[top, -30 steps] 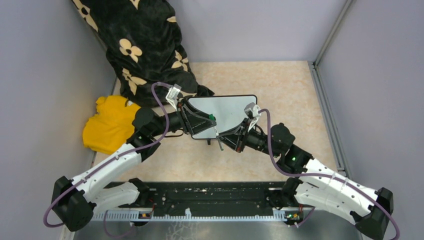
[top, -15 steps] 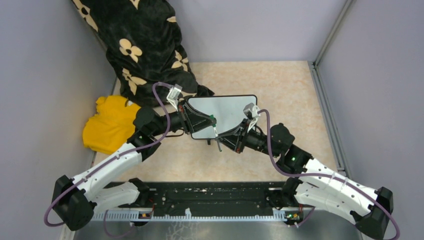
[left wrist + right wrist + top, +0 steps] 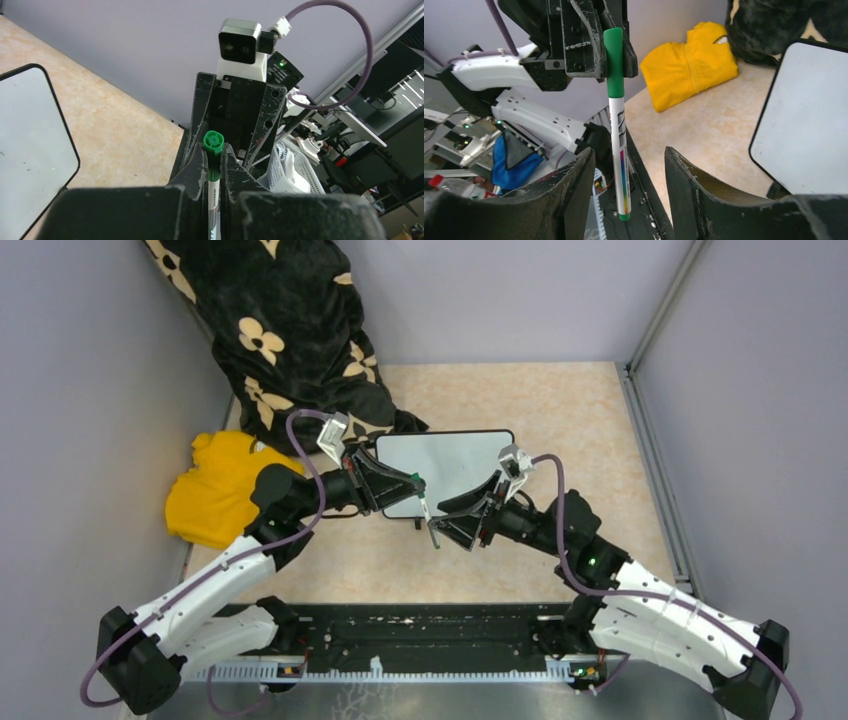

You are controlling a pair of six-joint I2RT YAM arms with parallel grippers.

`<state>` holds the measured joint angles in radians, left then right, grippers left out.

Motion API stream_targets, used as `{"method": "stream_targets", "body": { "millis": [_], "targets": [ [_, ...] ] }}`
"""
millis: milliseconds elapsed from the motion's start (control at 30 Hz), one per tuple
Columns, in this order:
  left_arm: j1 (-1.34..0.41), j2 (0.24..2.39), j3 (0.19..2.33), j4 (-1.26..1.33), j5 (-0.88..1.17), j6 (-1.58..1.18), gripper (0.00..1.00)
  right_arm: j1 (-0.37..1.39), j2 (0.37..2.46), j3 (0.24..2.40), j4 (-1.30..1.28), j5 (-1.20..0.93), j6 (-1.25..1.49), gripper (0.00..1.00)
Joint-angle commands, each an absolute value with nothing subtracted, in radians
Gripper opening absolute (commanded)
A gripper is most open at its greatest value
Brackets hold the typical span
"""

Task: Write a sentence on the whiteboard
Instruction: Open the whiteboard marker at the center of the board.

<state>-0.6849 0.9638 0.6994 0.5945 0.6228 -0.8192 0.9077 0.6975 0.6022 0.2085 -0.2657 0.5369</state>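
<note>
Two robot arms reach toward each other over a beige worktop [image 3: 560,420]. The left gripper [image 3: 418,488] is clamped tightly on the green cap end of a marker [image 3: 616,130]. The marker has a white barrel with printed markings and a green tip at its lower end. In the right wrist view it hangs straight down from the gripper.

The right gripper [image 3: 440,525] faces the left one from the opposite side. Its jaws stand apart, one on each side of the marker's lower half, and neither finger touches the barrel.

The whiteboard [image 3: 455,462] sits on the worktop just beyond the two grippers, near the middle of the overhead view. It has a glossy white face, a thin black frame and rounded corners. Neither gripper touches it. Whether it lies flat or leans cannot be told.

To the left of the whiteboard, a crumpled yellow garment [image 3: 215,490] lies on the worktop. Behind it, a black blanket with cream flowers [image 3: 280,330] is heaped against the back-left wall.
</note>
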Motion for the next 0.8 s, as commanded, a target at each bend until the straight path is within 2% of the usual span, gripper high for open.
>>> {"method": "stream_targets", "body": {
  "millis": [0,267,400,567,767],
  "targets": [
    [-0.689,0.937,0.674,0.709,0.671,-0.877,0.0,0.917,0.716,0.615,0.364,-0.346,0.627,0.53],
    [-0.689,0.921,0.672,0.727,0.706,-0.89,0.0,0.918,0.81,0.624,0.565,-0.447,0.754,0.54],
    [-0.689,0.915,0.672,0.717,0.704,-0.882,0.0,0.917,0.837,0.623,0.604,-0.434,0.781,0.51],
    [-0.689,0.911,0.67,0.711,0.703,-0.876,0.0,0.917,0.875,0.615,0.649,-0.444,0.82,0.37],
    [-0.689,0.903,0.679,0.695,0.695,-0.862,0.0,0.917,0.878,0.602,0.65,-0.45,0.831,0.15]
  ]
}}
